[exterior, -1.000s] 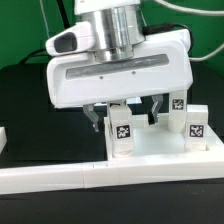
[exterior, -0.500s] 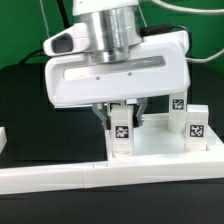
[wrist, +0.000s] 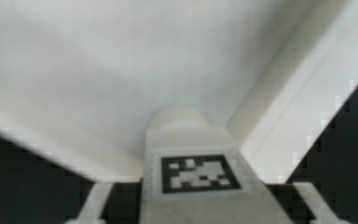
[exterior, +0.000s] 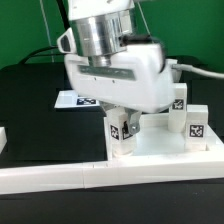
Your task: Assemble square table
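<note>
The white square table top (exterior: 160, 152) lies against the front wall, and it fills the wrist view (wrist: 105, 70). A white tagged leg (exterior: 120, 131) stands at its near corner on the exterior view's left. My gripper (exterior: 123, 119) reaches down over that leg and is shut on it, with the hand turned at an angle. In the wrist view the leg (wrist: 197, 160) sits between the two fingers (wrist: 98, 200). Two more tagged legs (exterior: 195, 122) (exterior: 179, 103) stand on the exterior view's right side of the slab. The fourth leg is hidden.
The long white border wall (exterior: 110, 178) runs along the front of the black table. The marker board (exterior: 72, 100) lies behind on the exterior view's left. A white piece (exterior: 3, 135) shows at the exterior view's left edge.
The fingers went from spread around the leg to closed on it. The hand has since turned about its vertical axis, and the leg's tag has turned with it.
</note>
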You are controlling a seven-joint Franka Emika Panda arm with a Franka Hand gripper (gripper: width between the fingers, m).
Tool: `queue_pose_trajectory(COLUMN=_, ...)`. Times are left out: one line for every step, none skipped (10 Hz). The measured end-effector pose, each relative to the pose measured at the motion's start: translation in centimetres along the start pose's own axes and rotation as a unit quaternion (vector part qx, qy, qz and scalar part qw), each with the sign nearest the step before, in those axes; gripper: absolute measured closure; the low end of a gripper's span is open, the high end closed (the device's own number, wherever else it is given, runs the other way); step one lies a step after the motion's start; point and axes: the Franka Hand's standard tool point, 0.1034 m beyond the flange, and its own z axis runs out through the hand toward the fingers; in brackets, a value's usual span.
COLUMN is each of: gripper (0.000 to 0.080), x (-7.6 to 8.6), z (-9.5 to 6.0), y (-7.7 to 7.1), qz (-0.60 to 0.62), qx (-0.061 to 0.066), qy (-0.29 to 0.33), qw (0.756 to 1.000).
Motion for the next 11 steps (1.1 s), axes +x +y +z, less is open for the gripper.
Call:
queue_pose_trajectory(gripper=0.0506, x=0.32, z=-0.02, y=-0.08, qz=0.088, qx=0.001, qy=-0.027, qw=0.996)
queue_pose_trajectory(gripper=0.0506, x=0.43, z=-0.05, y=-0.08, qz=0.136, qx=-0.001, qy=-0.035, qw=0.99)
queue_pose_trajectory(gripper=0.0506, x=0.45, z=-0.1, y=-0.09, qz=0.175, qx=-0.002, qy=-0.036, qw=0.984)
queue_pose_trajectory(gripper=0.0506, x=0.38, z=-0.05, y=-0.11, qz=0.203, qx=-0.004, qy=-0.035, qw=0.979)
queue_pose_trajectory(gripper=0.0506, x=0.38, z=-0.02, y=-0.07, qz=0.175, qx=-0.003, qy=-0.035, qw=0.984)
queue_pose_trajectory(gripper=0.0506, x=0.34, z=0.03, y=-0.02, qz=0.173, qx=-0.003, qy=-0.035, qw=0.984)
queue_pose_trajectory(gripper=0.0398, x=0.58, z=-0.1, y=0.18, qz=0.066, qx=0.011, qy=-0.02, qw=0.998)
queue_pose_trajectory(gripper=0.026, x=0.34, z=-0.38, y=0.38, qz=-0.026, qx=0.01, qy=-0.025, qw=0.999)
queue_pose_trajectory(gripper=0.0185, x=0.35, z=-0.24, y=0.39, qz=-0.03, qx=0.01, qy=-0.025, qw=0.999)
queue_pose_trajectory(gripper=0.0185, x=0.38, z=-0.18, y=0.46, qz=-0.072, qx=0.009, qy=-0.024, qw=0.997)
queue_pose_trajectory(gripper=0.0156, x=0.38, z=-0.18, y=0.46, qz=-0.105, qx=0.01, qy=-0.024, qw=0.994)
